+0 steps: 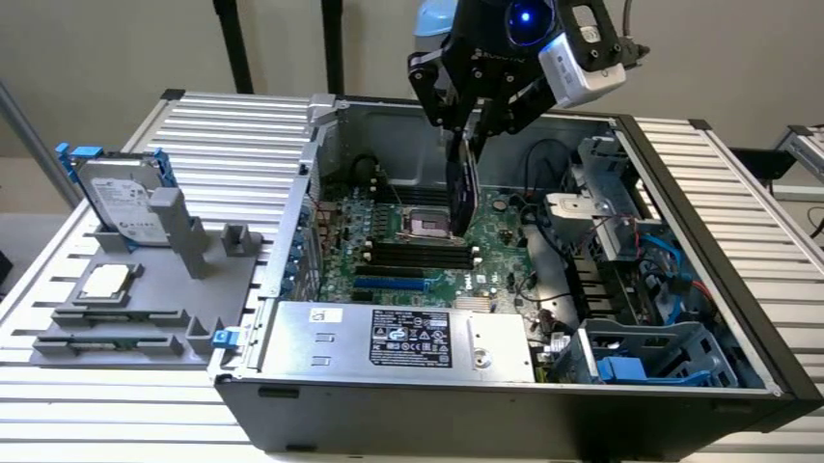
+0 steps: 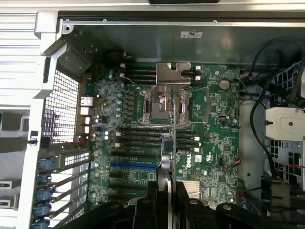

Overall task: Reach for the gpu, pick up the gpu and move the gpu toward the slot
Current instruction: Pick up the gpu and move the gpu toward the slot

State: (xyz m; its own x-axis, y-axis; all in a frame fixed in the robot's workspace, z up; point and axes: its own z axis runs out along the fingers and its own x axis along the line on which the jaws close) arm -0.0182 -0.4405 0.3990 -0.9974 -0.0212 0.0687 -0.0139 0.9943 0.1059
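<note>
arm cut off by the exterior view's upper edge just above the gripper (image 1: 480, 114). gpu (image 1: 462, 188) hangs edge-on below the gripper, its faces unreadable; its top edge is hidden between the fingers. label print on the power supply (image 1: 409, 340), well below, too small to read.

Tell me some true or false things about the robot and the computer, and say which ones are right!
1. The end effector is holding the gpu above the open computer case. True.
2. The gpu is lying flat on the grey tray. False: it hangs on edge over the motherboard.
3. The hard drive stands upright on the grey tray. True.
4. The processor chip sits inside the case. False: it rests on the grey tray, outside.
</note>
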